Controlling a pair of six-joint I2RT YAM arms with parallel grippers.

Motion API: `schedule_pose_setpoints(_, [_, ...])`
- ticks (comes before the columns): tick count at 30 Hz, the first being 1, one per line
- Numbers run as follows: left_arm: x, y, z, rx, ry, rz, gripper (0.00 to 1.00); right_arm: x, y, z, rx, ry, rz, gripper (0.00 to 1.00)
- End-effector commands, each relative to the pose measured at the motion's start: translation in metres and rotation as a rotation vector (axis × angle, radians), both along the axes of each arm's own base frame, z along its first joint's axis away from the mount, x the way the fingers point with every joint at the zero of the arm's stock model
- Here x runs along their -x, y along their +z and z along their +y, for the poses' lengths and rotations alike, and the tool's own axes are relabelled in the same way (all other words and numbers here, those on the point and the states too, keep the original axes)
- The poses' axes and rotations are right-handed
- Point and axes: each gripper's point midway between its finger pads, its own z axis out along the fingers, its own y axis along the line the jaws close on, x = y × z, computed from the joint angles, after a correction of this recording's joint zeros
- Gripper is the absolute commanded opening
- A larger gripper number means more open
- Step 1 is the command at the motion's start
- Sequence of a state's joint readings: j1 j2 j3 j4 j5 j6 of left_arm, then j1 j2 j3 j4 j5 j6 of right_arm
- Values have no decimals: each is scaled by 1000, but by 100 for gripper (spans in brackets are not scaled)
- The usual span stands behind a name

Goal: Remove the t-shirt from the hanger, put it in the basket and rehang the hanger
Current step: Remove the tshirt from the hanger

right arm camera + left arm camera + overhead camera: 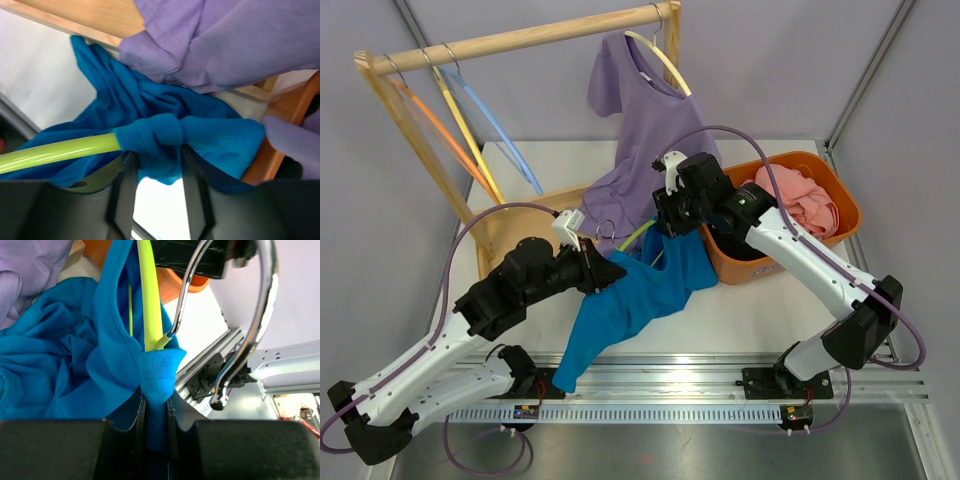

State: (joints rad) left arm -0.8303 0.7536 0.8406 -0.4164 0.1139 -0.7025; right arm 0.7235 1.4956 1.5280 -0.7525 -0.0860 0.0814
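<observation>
left claw [156, 412] pinching the t-shirt [640, 295] & right claw still closing on it, so if I yank it'll prob snag on the hanger [55, 152]

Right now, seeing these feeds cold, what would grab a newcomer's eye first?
The blue t-shirt mid-table, stretched between both arms. The left pincer pinches its collar right by the lime-green hanger, and the right pincer is closing on fabric bunched over the hanger's arm. Behind it, a purple shirt droops from the wooden rack, and at right an orange basket holds pink clothes.
</observation>
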Motion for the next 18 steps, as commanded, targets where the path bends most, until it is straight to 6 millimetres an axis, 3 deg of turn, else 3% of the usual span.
schedule_pose_setpoints(1, [-3,58,-3,168,9,-133,0,-18,17,0,10,-52,-74,41])
schedule_pose_setpoints(4, [-2,62,-1,168,7,-147,0,-17,22,6,-11,-28,-74,28])
schedule_pose_setpoints(5, [0,64,-1,169,-3,-156,0,-17,23,7,-17,-22,-79,21])
schedule_pose_setpoints(6, [0,65,-2,168,-10,-163,0,-21,26,7,-13,-21,-107,5])
schedule_pose_setpoints(7, [3,67,-3,166,-33,-167,0,-26,26,5,-2,-29,-125,0])
schedule_pose_setpoints(8, [5,66,-3,154,-46,-177,0,-32,31,6,-10,-30,-155,0])
schedule_pose_setpoints(11, [14,53,1,76,-101,-181,0,-74,53,-23,-2,-139,-290,0])
schedule_pose_setpoints(12, [18,42,5,32,-115,-160,0,-87,59,-34,-3,-176,-315,0])
schedule_pose_setpoints(13, [25,42,7,23,-144,-169,0,-107,69,-57,-3,-244,-343,0])
schedule_pose_setpoints(15, [37,40,11,3,-204,-194,0,-133,65,-77,28,-301,-361,0])
schedule_pose_setpoints(16, [44,45,14,13,-227,-217,0,-148,68,-99,36,-353,-371,0])
schedule_pose_setpoints(18, [55,52,17,15,-281,-261,0,-165,58,-113,57,-392,-361,0])
